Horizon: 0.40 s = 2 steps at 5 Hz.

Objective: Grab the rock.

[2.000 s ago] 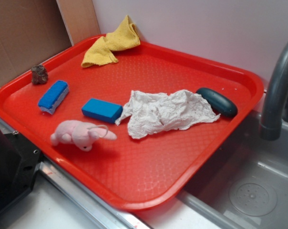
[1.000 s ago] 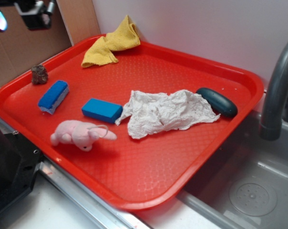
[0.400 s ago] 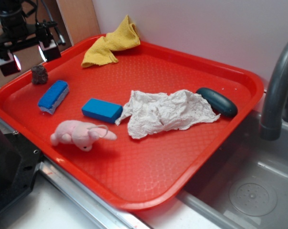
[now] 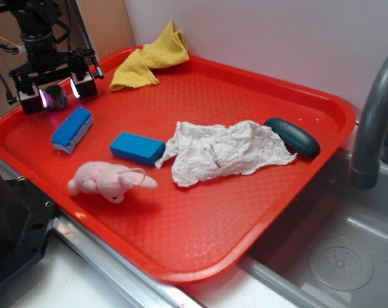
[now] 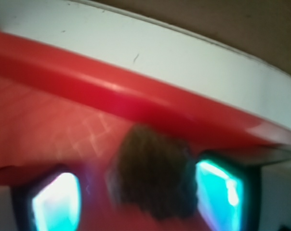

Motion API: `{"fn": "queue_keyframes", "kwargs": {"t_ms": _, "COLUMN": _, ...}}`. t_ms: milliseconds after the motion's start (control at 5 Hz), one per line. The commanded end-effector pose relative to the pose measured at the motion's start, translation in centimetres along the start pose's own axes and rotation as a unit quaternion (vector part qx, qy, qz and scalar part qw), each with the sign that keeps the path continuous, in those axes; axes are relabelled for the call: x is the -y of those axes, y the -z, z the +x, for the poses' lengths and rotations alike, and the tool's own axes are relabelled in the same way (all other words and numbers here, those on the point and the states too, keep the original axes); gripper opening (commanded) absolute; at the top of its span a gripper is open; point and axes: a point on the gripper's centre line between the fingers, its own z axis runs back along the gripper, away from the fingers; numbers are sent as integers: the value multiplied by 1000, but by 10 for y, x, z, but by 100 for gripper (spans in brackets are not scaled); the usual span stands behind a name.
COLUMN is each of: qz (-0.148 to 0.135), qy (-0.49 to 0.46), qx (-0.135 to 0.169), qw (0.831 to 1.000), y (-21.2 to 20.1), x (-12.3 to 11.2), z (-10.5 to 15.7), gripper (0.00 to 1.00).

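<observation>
The rock (image 4: 56,97) is a small lumpy brown-grey stone at the far left corner of the red tray (image 4: 200,244). My gripper (image 4: 54,95) is down around it, jaws open, one fingertip on each side of the stone. In the wrist view the rock (image 5: 152,175) sits between the two glowing pads (image 5: 218,192), closer to the right one, with a gap on the left. The tray rim (image 5: 136,103) runs just behind it.
Two blue sponges (image 4: 72,128) (image 4: 137,148), a pink plush toy (image 4: 107,181), a crumpled white paper towel (image 4: 223,151), a dark teal oval object (image 4: 292,136) and a yellow cloth (image 4: 149,58) lie on the tray. A sink and grey faucet (image 4: 374,122) are at right.
The gripper came into view from the upper left and descended to the tray's left corner, ending with its open fingers on either side of the rock. Nothing else moved.
</observation>
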Motion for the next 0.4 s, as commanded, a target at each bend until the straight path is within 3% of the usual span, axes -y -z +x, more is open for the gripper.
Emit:
{"fn": "queue_keyframes", "kwargs": {"t_ms": 0, "qz": 2, "qy": 12, "qx": 10, "qw": 1000, "y": -12, "x": -7, "z": 2, "gripper": 0}}
{"fn": "queue_keyframes", "kwargs": {"t_ms": 200, "qz": -19, "qy": 109, "qx": 29, "qw": 993, "y": -64, "x": -7, "z": -7, "gripper": 0}}
